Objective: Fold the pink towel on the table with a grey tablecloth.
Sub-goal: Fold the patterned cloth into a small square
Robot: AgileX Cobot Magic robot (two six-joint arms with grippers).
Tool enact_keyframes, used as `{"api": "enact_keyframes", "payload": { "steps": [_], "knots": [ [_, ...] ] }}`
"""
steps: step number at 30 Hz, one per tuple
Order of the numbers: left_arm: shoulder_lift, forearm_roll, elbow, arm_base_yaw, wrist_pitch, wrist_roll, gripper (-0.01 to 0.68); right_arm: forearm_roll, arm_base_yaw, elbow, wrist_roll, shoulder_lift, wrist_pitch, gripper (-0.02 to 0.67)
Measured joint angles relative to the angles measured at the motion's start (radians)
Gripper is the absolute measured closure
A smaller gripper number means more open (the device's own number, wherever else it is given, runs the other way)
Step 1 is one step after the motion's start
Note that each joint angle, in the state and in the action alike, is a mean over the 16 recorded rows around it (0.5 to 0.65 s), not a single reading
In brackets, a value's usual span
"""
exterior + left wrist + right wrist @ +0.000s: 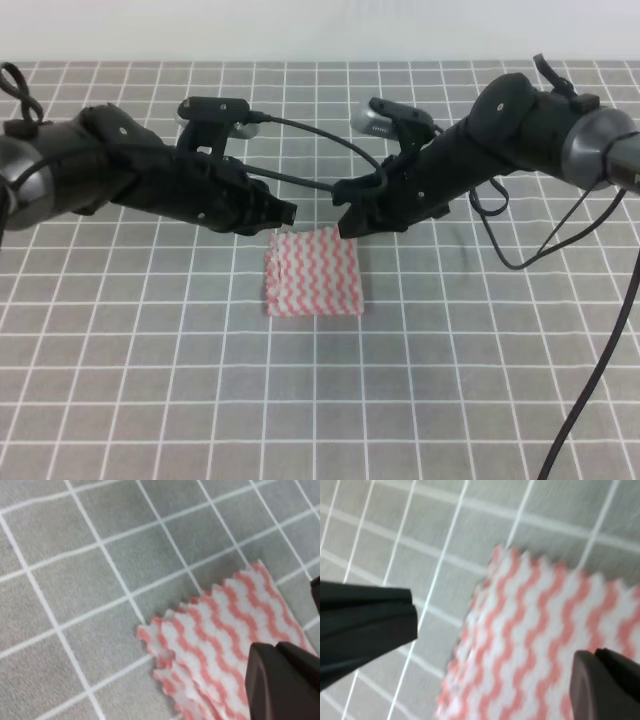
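pink towel (312,273) flat, doubled, mid-table (150,380) | my left fingers (285,213) at its far-left corner, right fingers (347,222) at far-right, both equally near | right parted; left grip unclear | towel lies toward the middle of the table

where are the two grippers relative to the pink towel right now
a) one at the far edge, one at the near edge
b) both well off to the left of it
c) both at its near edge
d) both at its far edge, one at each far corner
d: in the exterior high view the left gripper and right gripper sit at the two far corners of the pink towel.
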Motion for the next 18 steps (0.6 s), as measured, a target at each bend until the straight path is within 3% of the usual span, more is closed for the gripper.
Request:
{"api": "enact_keyframes", "payload": {
  "steps": [18],
  "knots": [
    [0.108, -0.036, -0.006, -0.002, -0.041, 0.018, 0.676, 0.013, -0.009, -0.036, 0.012, 0.078, -0.079, 0.664]
  ]
}}
